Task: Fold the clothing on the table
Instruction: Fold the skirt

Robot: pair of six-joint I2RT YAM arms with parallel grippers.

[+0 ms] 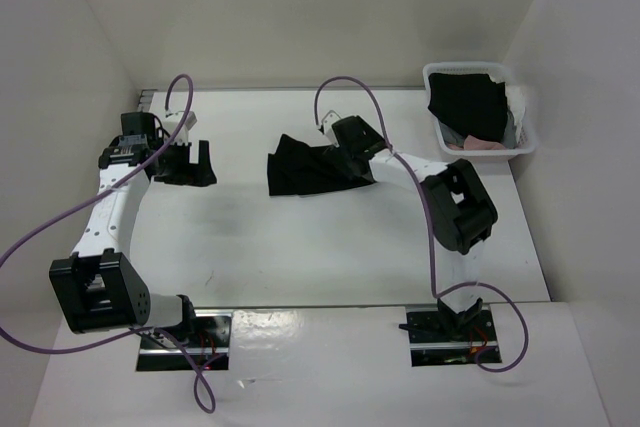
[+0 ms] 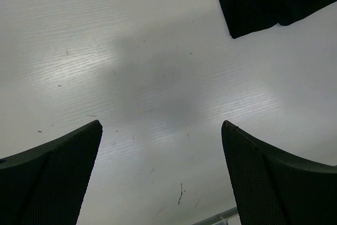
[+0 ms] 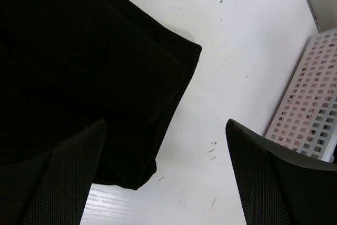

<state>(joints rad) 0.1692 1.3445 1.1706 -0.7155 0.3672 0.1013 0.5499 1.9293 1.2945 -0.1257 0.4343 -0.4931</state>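
Top view: black garment [image 1: 310, 169] lies rumpled on bench [image 1: 330, 257], centre, toward far edge. Left fingers [image 1: 187, 175] over bare bench, well left of garment. Right fingers [image 1: 352, 155] over garment's right edge. White basket [image 1: 437, 132] at far right, black and pink cloth inside.

Left wrist view: fingers spread wide, nothing between; garment corner upper right.

Right wrist view: fingers spread wide, gripping nothing; left one over garment, right one over bare bench; basket at right.

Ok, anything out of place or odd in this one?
Nothing looks spilled or damaged. The clothing lies rumpled and askew in the middle of the table, one edge doubled over, as expected before folding. The basket in the far right corner is piled full of laundry.
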